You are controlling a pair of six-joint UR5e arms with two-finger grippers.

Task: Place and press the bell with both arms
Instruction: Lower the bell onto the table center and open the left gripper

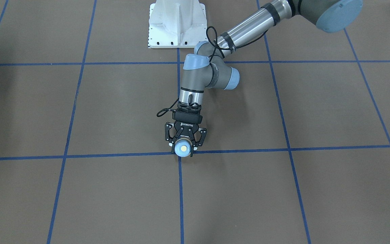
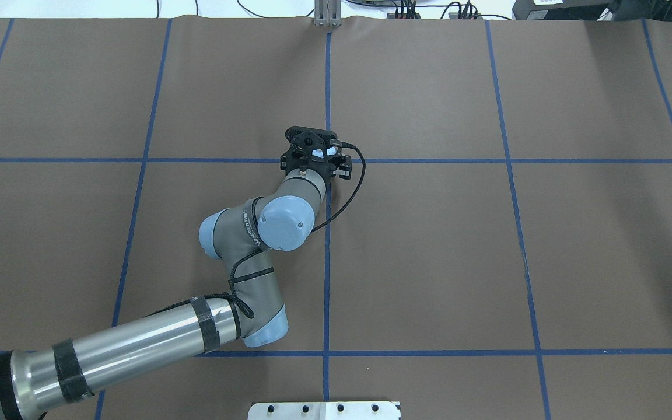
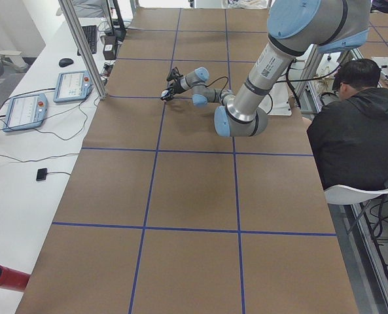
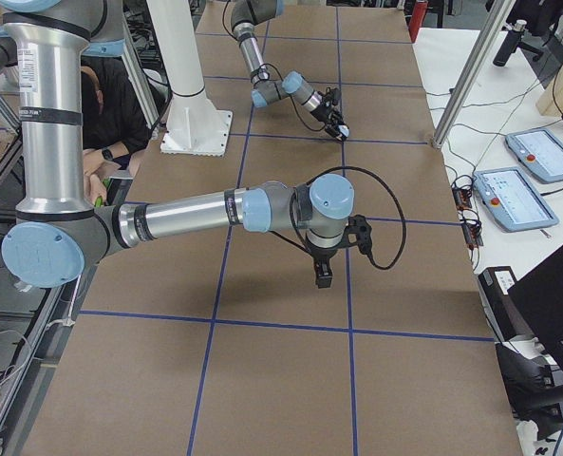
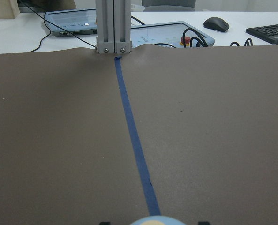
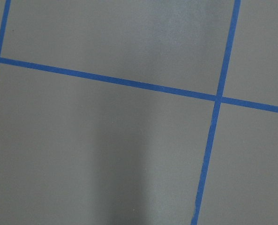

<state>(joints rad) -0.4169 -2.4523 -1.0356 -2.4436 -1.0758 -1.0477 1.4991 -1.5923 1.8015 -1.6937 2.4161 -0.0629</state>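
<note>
The small light-blue domed bell (image 1: 181,149), cream button on top, is clamped in the left gripper (image 1: 182,146) at a tape crossing (image 1: 180,158); the right gripper is open.

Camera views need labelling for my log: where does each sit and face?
Front-facing: across the table, facing the pedestal; left arm holds the bell.
Overhead: behind pedestal, looking down; left arm.
Exterior left: table's left end; left arm nearest.
Exterior right: right end; right arm nearest.
Left wrist: along the table; bell's top only.
Right wrist: down onto tape; no body.
Shared: front-facing and overhead show the bell.
</note>
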